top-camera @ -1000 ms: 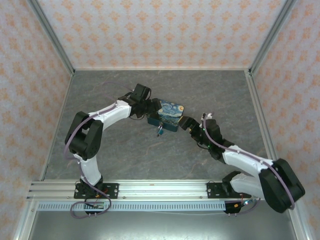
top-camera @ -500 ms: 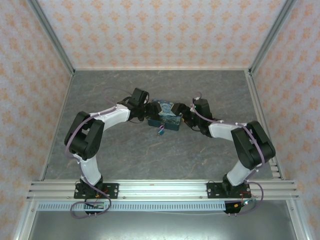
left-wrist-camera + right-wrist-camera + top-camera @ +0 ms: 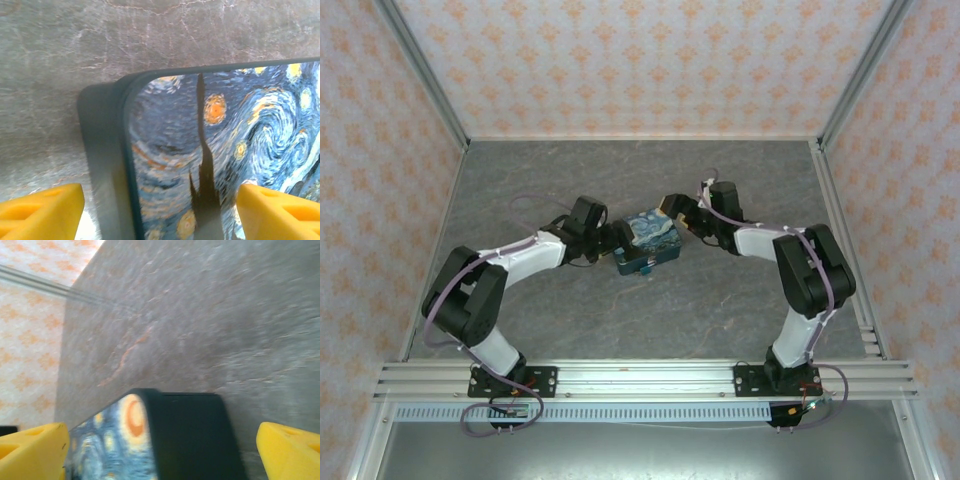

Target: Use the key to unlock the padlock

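The starry-night printed box (image 3: pixel 653 237) lies mid-table. On its near side edge hangs a tiny teal padlock (image 3: pixel 641 266), the key too small to make out. My left gripper (image 3: pixel 616 240) is at the box's left end, open. In the left wrist view its yellow fingertips (image 3: pixel 42 210) straddle the box corner (image 3: pixel 210 165). My right gripper (image 3: pixel 680 214) is at the box's far right corner, also open. The right wrist view has its fingertips (image 3: pixel 32 450) either side of the box's dark end (image 3: pixel 192 435). Padlock and key are hidden in both wrist views.
The grey stone-patterned table (image 3: pixel 570 310) is walled by patterned panels with aluminium posts (image 3: pixel 845 90). A metal rail (image 3: pixel 640 378) runs along the near edge at the arm bases.
The right arm swung in from the front right to the box's far right corner. The left arm dropped lower at the box's left end. The box turned and shifted slightly.
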Tool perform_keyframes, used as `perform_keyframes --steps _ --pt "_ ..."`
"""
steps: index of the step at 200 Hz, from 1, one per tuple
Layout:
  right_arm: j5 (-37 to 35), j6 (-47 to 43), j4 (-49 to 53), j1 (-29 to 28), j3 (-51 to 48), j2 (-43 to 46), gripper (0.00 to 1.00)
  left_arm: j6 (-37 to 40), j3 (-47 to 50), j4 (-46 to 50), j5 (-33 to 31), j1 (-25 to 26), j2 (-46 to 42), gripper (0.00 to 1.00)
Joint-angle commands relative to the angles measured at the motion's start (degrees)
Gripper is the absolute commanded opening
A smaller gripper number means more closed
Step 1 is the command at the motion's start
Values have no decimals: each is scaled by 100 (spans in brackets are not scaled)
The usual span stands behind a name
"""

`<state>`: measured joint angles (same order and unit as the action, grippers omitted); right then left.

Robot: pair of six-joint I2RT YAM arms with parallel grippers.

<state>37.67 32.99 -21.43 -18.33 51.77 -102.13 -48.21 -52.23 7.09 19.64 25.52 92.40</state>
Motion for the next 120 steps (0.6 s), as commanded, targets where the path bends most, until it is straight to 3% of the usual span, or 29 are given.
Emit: perform_keyframes --steps 1,48,98,120 --pt "-256 -586 540 185 18 466 97 74 -39 524 -550 5 -345 83" --pt "143 -460 19 600 -923 1275 97 97 -147 859 -1142 -13 -924 91" --pt "316 -462 261 603 -1510 2101 95 154 -173 1208 -1598 -16 -1538 93" --pt "496 -317 141 603 -1788 2355 85 108 -44 1177 -1636 -17 -1758 93"
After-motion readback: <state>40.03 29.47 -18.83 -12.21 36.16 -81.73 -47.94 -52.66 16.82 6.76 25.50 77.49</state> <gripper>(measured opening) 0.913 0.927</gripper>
